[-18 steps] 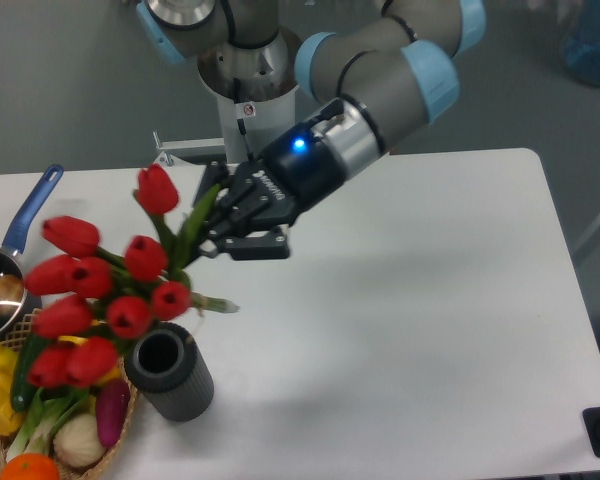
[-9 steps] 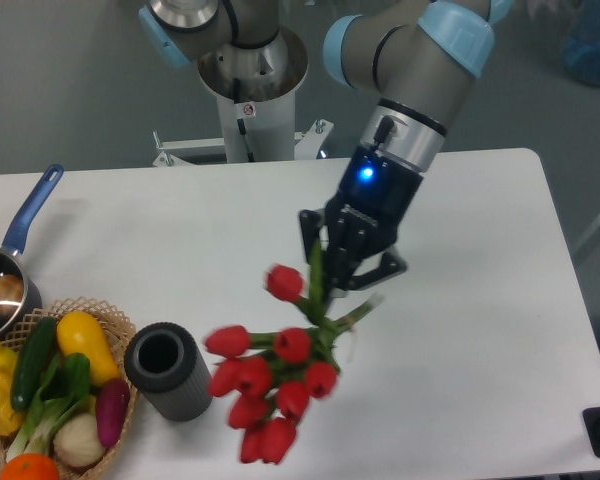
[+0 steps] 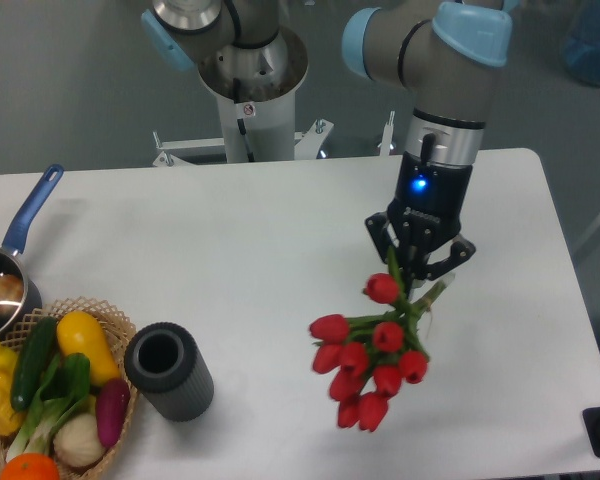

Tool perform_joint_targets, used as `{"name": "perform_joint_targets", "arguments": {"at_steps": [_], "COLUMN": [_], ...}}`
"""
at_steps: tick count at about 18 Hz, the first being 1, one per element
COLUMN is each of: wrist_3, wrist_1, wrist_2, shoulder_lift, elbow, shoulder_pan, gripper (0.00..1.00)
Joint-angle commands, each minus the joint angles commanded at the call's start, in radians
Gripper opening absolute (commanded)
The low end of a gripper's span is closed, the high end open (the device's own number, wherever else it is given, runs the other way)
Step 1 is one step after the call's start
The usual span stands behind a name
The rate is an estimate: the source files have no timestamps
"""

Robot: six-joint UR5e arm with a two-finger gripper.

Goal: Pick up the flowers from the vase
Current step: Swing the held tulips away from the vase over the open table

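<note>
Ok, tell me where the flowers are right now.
The flowers hang from the gripper over the right half of the table, heads pointing down. They are out of the vase, which stands well off to their left beside the wicker basket.

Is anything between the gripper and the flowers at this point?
Nothing visible. The gripper is shut on the stems of the flowers, which hang below it, well right of the vase. The vase's mouth is empty.

Lab: pedestal-mounted arm [image 3: 450, 60], grey floor
</note>
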Motion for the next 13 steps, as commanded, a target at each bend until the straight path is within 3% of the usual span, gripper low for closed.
{"name": "perform_joint_targets", "arguments": {"at_steps": [3, 8, 13], "wrist_3": [0.0, 0.002, 0.011], "wrist_1": [-0.032, -0.084, -0.228], "wrist_2": [0.12, 0.2, 0.258], "shoulder_lift": [-0.003, 0.0, -0.015], "elbow": [-0.002, -0.02, 0.072], "shoulder_pan": [-0.006, -0.015, -0.037], "gripper": [0.0, 0.0, 0.0]}}
